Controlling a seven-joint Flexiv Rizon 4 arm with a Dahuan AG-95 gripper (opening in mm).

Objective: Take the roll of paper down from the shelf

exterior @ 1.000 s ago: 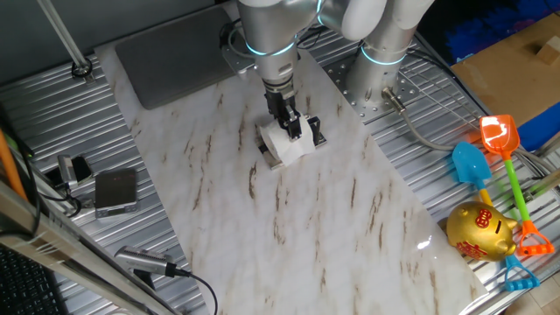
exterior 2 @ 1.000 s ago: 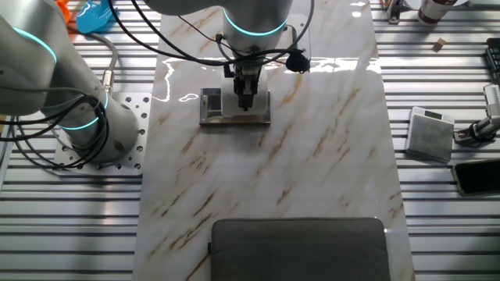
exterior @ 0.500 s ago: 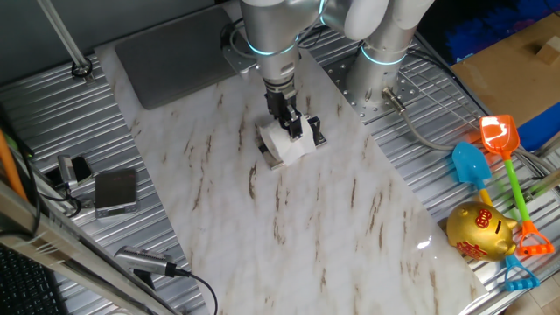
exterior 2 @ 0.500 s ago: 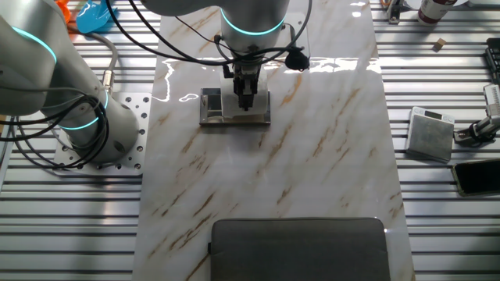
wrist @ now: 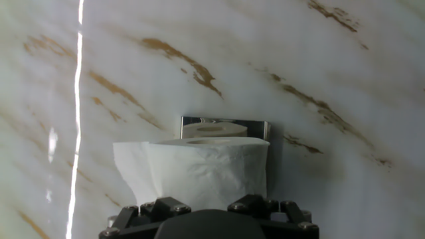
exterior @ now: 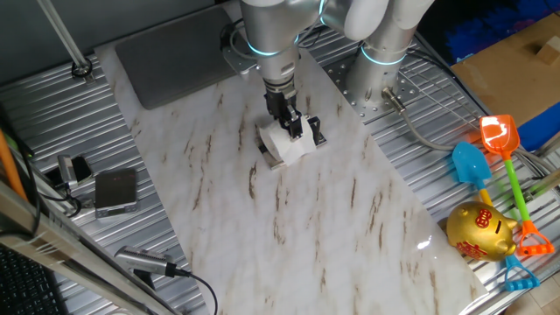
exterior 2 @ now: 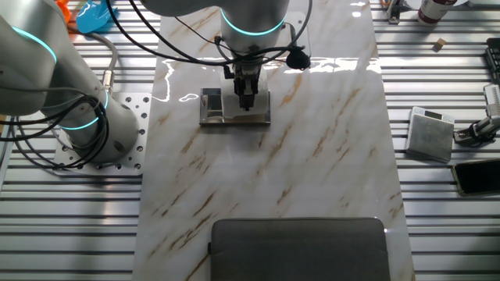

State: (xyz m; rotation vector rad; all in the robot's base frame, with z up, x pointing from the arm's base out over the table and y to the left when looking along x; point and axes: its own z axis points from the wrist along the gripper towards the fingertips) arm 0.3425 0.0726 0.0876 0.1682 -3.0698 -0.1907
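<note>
The roll of paper [exterior: 289,145] is white and sits on the shelf [exterior 2: 212,109], a small dark rack with shiny metal edges on the marble board. My gripper [exterior: 290,128] comes straight down onto the roll, with its dark fingers close together and pressed into the paper. In the hand view the roll [wrist: 199,171] fills the space just ahead of the finger mounts. Its hollow core faces the shelf's shiny back plate [wrist: 224,126], which mirrors it. The fingertips are hidden by the roll.
A large grey mat [exterior: 171,48] lies at the board's far end. A flat grey box [exterior: 115,190] and cables lie on the ribbed metal to the left. Plastic toy shovels [exterior: 499,140] and a gold piggy bank [exterior: 479,230] lie to the right. The arm's base [exterior 2: 94,133] stands beside the shelf.
</note>
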